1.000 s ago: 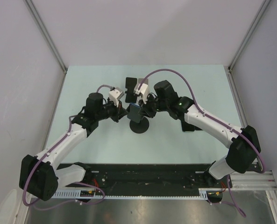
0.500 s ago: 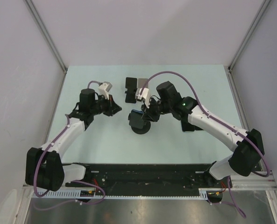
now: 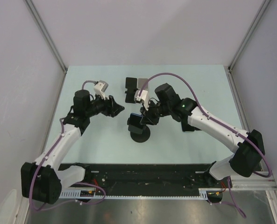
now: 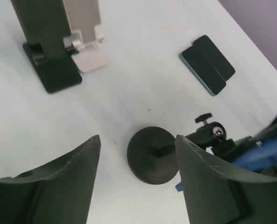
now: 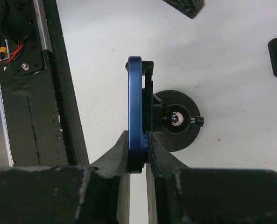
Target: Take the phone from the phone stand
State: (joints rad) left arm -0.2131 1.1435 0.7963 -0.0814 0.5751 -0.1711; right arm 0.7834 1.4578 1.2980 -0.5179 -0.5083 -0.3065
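The phone point(image 5: 135, 112), blue-edged, shows edge-on in the right wrist view, its back against the black holder of the phone stand point(image 5: 178, 122). My right gripper point(image 5: 137, 151) is shut on the phone's lower end, one finger on each face. From above, the phone point(image 3: 134, 123) leans over the stand's round base point(image 3: 140, 134), with the right gripper point(image 3: 145, 116) on it. My left gripper point(image 3: 116, 110) is open and apart from the stand, to its left. In the left wrist view the left gripper point(image 4: 137, 140) frames the stand's base point(image 4: 153, 156), nothing between its fingers.
A black stand point(image 3: 131, 87) and a white stand point(image 3: 142, 84) stand at the back, also seen as the black stand point(image 4: 49, 46) and white stand point(image 4: 84, 39). Two dark phones point(image 4: 207, 64) lie flat to the right, half under my right arm point(image 3: 188, 126).
My left gripper has drawn back to the left from the stand and opened. My right gripper has kept its grip on the phone and shifted slightly nearer.
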